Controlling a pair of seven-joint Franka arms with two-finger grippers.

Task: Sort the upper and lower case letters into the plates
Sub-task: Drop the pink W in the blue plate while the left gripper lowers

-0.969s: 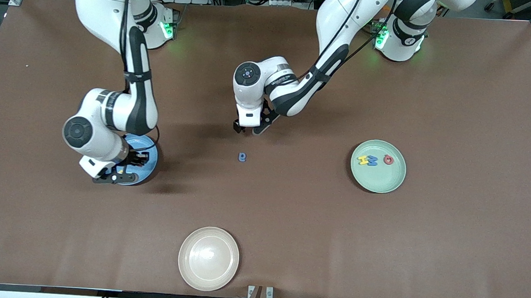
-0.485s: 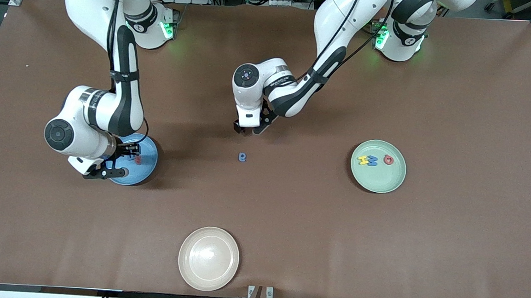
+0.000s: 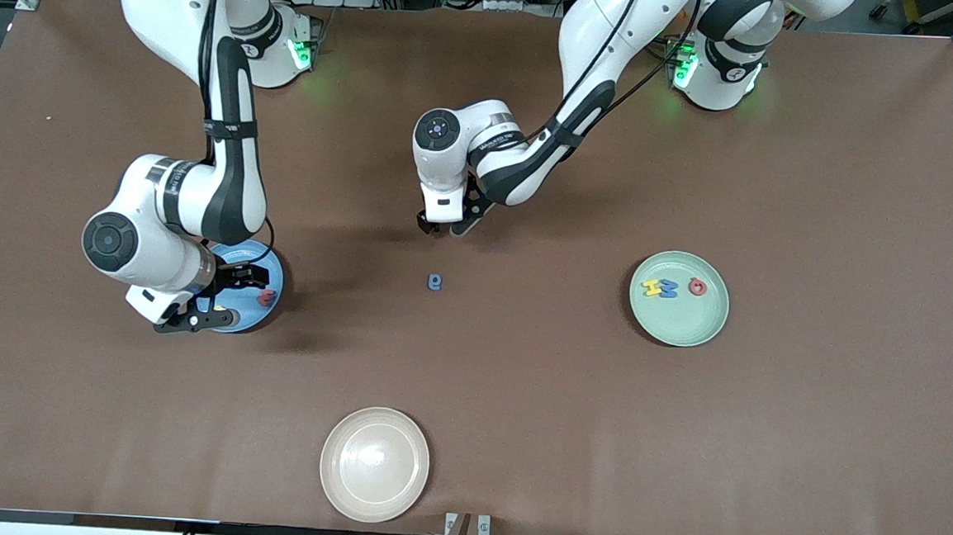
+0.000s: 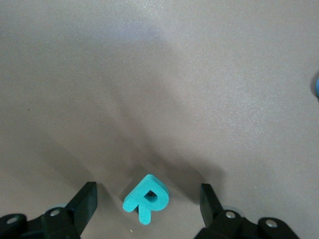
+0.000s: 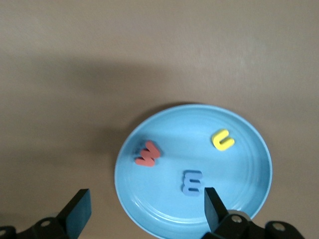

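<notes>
In the left wrist view a teal R (image 4: 146,198) lies flat on the brown table between the fingers of my left gripper (image 4: 148,204), which is open and touches it on neither side. From the front, that gripper (image 3: 441,229) hides the R; a blue a (image 3: 435,281) lies nearer the camera. My right gripper (image 3: 236,295) hangs open over the blue plate (image 3: 271,265). That plate (image 5: 249,149) holds a red w (image 5: 148,154), a yellow u (image 5: 223,140) and a blue w (image 5: 192,181). The mint green plate (image 3: 680,325) holds a yellow H (image 3: 651,287), a blue M (image 3: 668,288) and a red Q (image 3: 697,287).
A cream-white plate (image 3: 374,464) sits near the table's front edge, nearer the camera than the blue a. The green plate lies toward the left arm's end, the blue plate toward the right arm's end.
My right gripper has opened and the red w now lies on the blue plate. The right arm shifted a little over the plate. The left gripper has hardly moved.
</notes>
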